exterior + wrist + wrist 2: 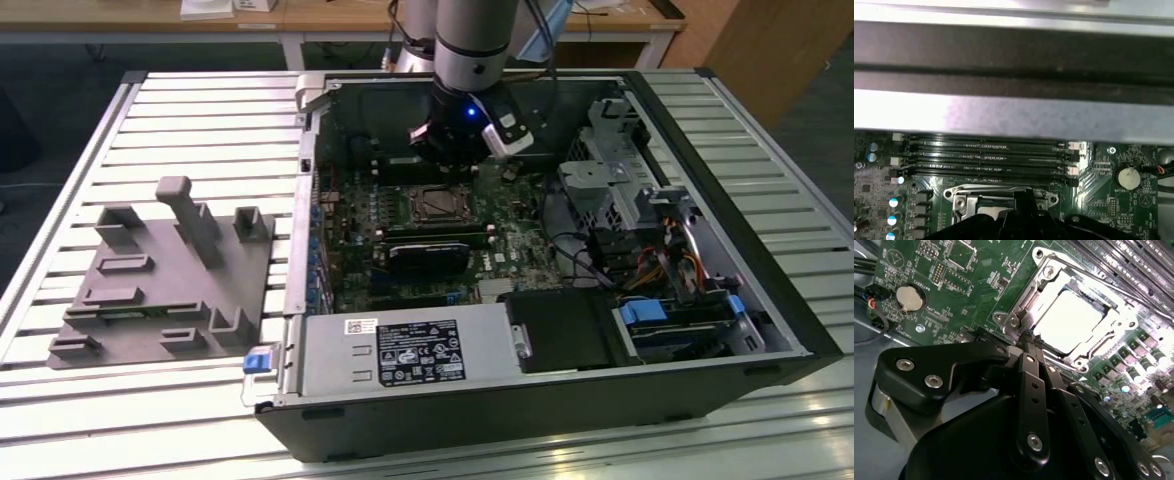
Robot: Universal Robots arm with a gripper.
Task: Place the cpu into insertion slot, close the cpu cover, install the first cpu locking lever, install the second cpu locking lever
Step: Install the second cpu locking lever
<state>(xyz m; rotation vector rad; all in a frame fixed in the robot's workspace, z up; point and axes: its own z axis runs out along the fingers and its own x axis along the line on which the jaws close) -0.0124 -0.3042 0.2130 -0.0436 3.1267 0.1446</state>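
Note:
The cpu (1069, 322) lies in the insertion slot (438, 204) on the green board, its silver top glaring bright. The cpu cover (1040, 290) lies flat around it as a metal frame. A thin lever rod (1094, 282) runs along one side of the frame. My gripper (1029, 342) hangs just off the socket's edge, its black fingers (1024, 365) pressed together with nothing seen between them. In the exterior view the gripper (461, 165) stands just behind the socket. In the first wrist view the socket (969, 196) sits below the memory slots, partly hidden by the gripper (1024, 202).
The open computer case (747, 250) lies on a slatted table. A black card (427, 255) sits in front of the socket, a power supply (400, 350) nearer still. Drive cages and cables (641, 230) fill the exterior view's right. A grey fixture (160, 280) stands outside on the exterior view's left.

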